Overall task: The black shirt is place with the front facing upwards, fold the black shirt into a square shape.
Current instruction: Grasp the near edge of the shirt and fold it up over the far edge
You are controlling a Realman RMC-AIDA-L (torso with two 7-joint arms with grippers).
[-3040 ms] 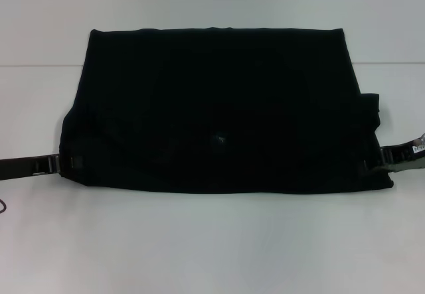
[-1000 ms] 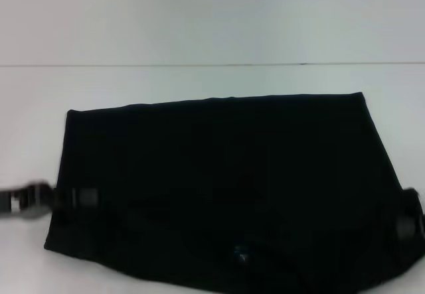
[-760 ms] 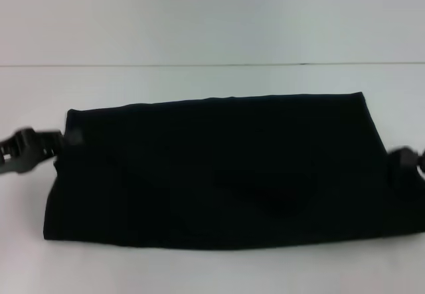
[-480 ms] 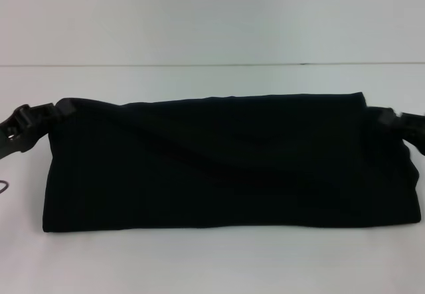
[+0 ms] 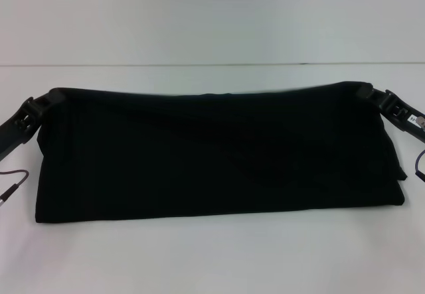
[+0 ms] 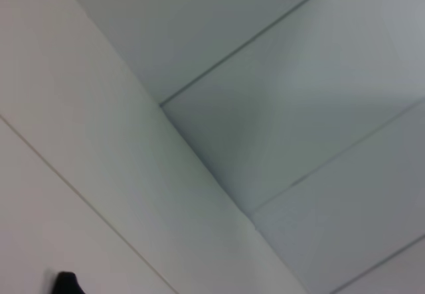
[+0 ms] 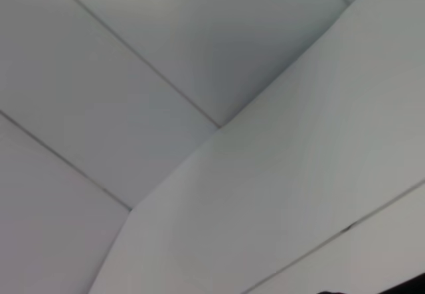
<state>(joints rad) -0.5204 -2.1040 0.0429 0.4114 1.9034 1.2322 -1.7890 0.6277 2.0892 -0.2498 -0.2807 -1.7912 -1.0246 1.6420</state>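
Observation:
The black shirt (image 5: 219,154) lies on the white table (image 5: 212,261) as a long folded band, wider than it is deep. Its lettering and neck label are hidden. My left gripper (image 5: 48,99) is at the band's far left corner and my right gripper (image 5: 372,92) is at its far right corner. Each is shut on the fabric's edge, which runs taut between them. The wrist views show only pale panels, with a dark scrap at the edge of the left wrist view (image 6: 64,283) and of the right wrist view (image 7: 398,287).
A thin cable (image 5: 13,178) hangs by the left arm and another cable (image 5: 418,164) by the right arm. A seam line (image 5: 212,64) crosses the white surface beyond the shirt. White table shows in front of the shirt.
Both grippers lifted the shirt's near edge and carried it up and away to the far edge, folding the shirt over itself into a narrower band.

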